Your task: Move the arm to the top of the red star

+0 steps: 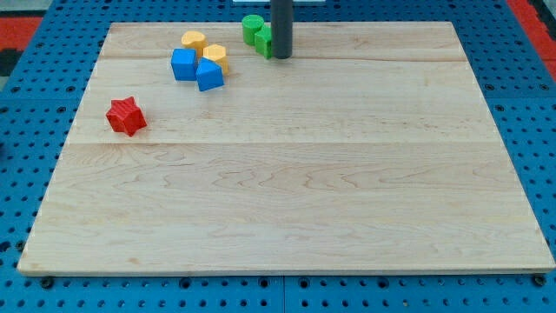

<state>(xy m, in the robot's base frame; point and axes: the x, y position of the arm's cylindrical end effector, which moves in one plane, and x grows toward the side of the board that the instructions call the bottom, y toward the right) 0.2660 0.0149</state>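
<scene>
The red star lies on the wooden board near the view's left edge. My tip stands at the view's top centre, far up and to the right of the red star. It is right beside the green blocks, touching or nearly touching their right side. The rod hides part of the green blocks.
Two blue blocks sit side by side at the view's upper left. Two yellow blocks lie just above and right of them. A blue pegboard table surrounds the board.
</scene>
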